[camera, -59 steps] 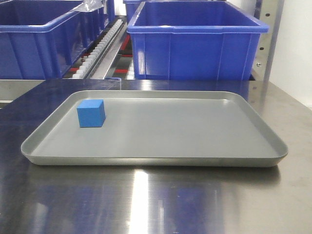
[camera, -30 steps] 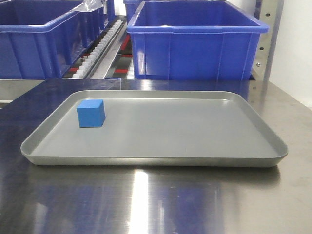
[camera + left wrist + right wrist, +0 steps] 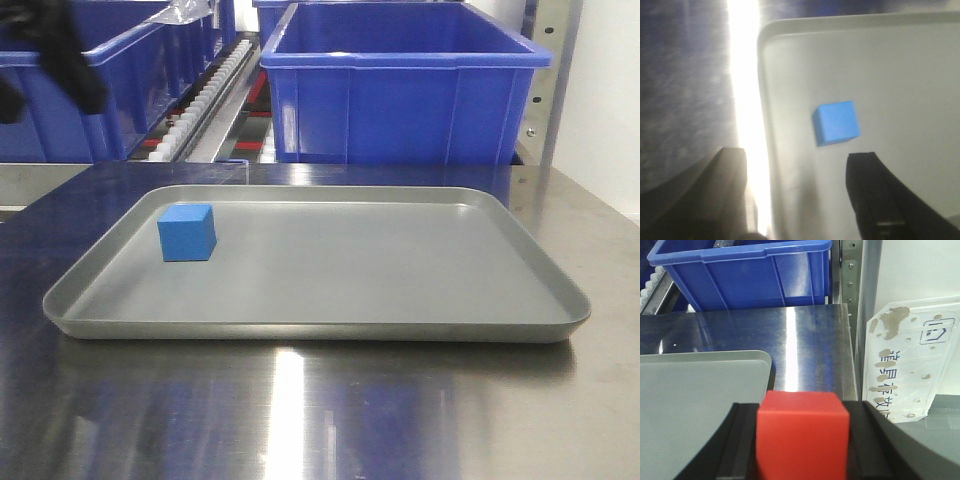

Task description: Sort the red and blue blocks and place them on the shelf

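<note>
The blue block (image 3: 187, 232) sits on the grey tray (image 3: 330, 325), near its back left corner. In the left wrist view my left gripper (image 3: 797, 159) hovers above the tray's left rim (image 3: 761, 100), open and holding nothing. The blue block (image 3: 836, 122) lies just beyond its right finger (image 3: 872, 190). A dark blur (image 3: 62, 45) at the front view's top left is that arm. My right gripper (image 3: 802, 412) is shut on the red block (image 3: 802, 437), held up short of the tray. The shelf (image 3: 205, 100) with white rollers stands behind.
Two large blue bins (image 3: 400, 85) (image 3: 70, 90) stand on the racking behind the table. A steel upright (image 3: 850, 270) rises at the right. A white sign with printed characters (image 3: 910, 360) lies past the table's right edge.
A dark blurred arm has come into the top left of the front view. The blue block and tray have not moved.
</note>
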You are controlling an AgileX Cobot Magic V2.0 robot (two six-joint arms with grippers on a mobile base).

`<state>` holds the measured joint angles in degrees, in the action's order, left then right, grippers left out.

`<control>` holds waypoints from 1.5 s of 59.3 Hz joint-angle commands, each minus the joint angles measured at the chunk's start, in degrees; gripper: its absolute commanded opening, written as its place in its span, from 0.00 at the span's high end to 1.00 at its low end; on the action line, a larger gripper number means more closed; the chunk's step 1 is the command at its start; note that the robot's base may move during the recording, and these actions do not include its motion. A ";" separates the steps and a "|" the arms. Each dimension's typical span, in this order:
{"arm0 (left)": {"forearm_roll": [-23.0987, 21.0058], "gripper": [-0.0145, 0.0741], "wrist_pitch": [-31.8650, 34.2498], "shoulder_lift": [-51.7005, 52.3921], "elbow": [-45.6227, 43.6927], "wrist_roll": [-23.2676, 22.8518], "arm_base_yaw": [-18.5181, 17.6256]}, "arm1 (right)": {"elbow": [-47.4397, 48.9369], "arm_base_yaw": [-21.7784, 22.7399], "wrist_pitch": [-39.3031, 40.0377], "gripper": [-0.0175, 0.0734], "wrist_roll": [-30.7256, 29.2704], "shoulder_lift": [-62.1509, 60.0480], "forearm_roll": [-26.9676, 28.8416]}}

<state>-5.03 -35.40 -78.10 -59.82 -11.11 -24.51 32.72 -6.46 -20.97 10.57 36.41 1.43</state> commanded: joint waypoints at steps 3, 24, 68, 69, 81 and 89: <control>-1.35 0.19 2.87 -2.74 -4.61 -0.11 -2.03 | 1.72 0.24 5.03 0.74 -0.16 -0.30 -0.48; -1.35 0.14 5.76 -10.33 -6.77 -2.99 -3.91 | 1.72 0.24 5.03 0.74 -0.16 -0.30 -0.48; -1.35 0.14 7.32 -18.30 -10.11 -4.78 -4.05 | 1.72 0.24 5.03 0.74 -0.16 -0.30 -0.48; -1.24 0.15 7.32 -18.52 -10.11 -4.77 -4.16 | 1.72 0.24 5.03 0.74 -0.16 -0.30 -0.48; -1.23 0.15 8.04 -20.04 -10.11 -5.03 -5.02 | 1.72 0.24 5.03 0.74 -0.16 -0.30 -0.48; -1.23 0.15 8.94 -20.39 -10.11 -5.03 -5.07 | 1.72 0.24 5.03 0.74 -0.16 -0.30 -0.48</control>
<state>-5.88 -30.04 -100.77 -67.99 -15.59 -29.23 32.72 -6.46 -20.97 10.57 36.41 1.43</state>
